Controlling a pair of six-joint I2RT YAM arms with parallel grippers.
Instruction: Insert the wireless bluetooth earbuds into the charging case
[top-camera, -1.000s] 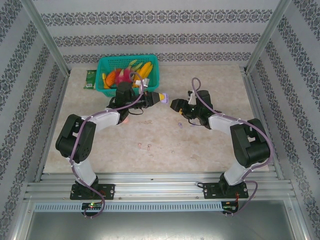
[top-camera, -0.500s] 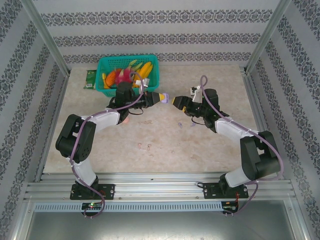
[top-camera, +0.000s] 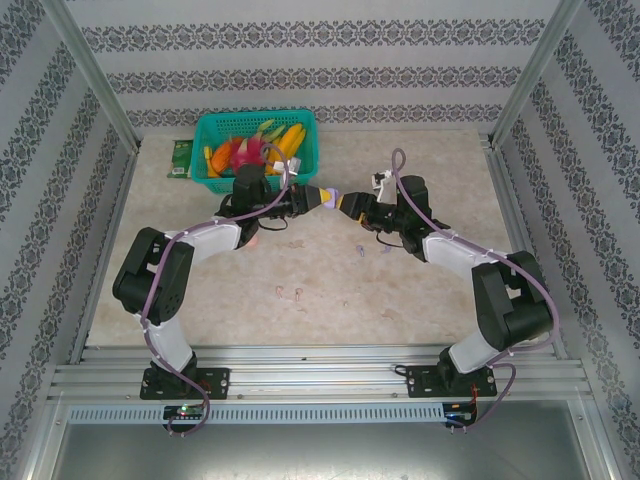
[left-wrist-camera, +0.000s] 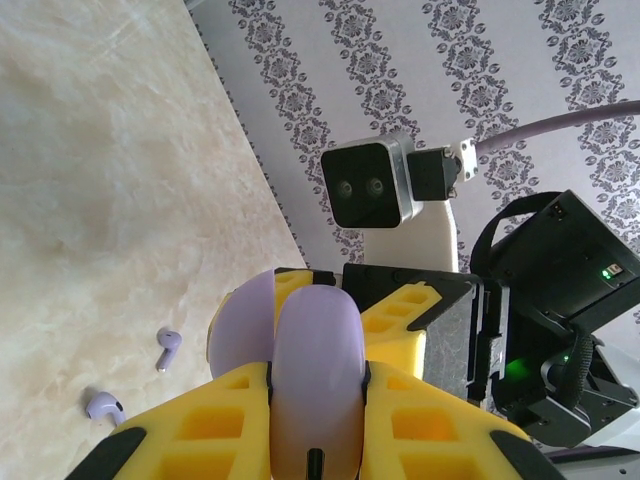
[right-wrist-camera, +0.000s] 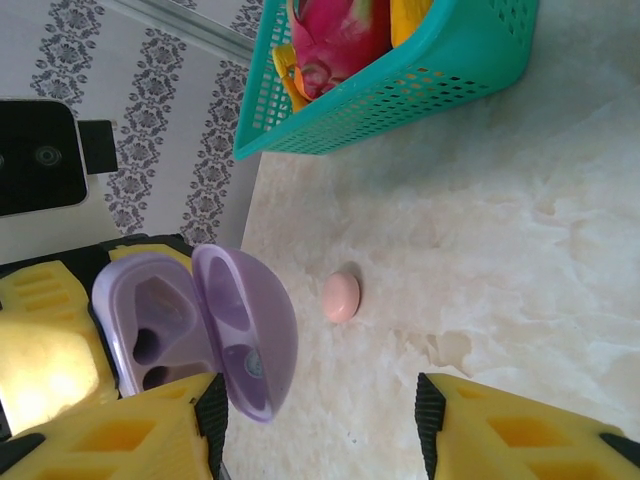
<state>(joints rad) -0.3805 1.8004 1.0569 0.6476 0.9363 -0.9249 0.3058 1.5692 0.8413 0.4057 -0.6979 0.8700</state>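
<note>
- Top view: at frame centre the left pincer (top-camera: 314, 197) is clamped on a small pale purple charging case (top-camera: 328, 198), held above the beige marbled surface (top-camera: 430, 160).
- The right pincer (top-camera: 345, 203) meets the case from the right, its yellow tips just beside it. Whether they touch cannot be told here.
- Two tiny pale purple stemmed earbuds (top-camera: 360, 250) lie on the surface below the right pincer. Two pale pink earbuds (top-camera: 298, 294) lie lower and further left, well apart from the case.
- A teal plastic mesh basket (top-camera: 210, 125) of toy fruit sits at upper left.
- Left wrist view: yellow ribbed fingers (left-wrist-camera: 420, 420) grip the case at bottom centre, its lid swung open to the left. The two purple earbuds lie on the surface at lower left.
- Right wrist view: the open case is at lower left, with two dark sockets in its base and the lid hinged out to the right.
- The right pincer's own yellow fingers stand wide apart along the bottom edge with only the edge of the lid between them. The left one is just beside the lid.
- A small pink egg-shaped piece (right-wrist-camera: 341, 297) rests on the surface at centre, and the basket is at the top.
</note>
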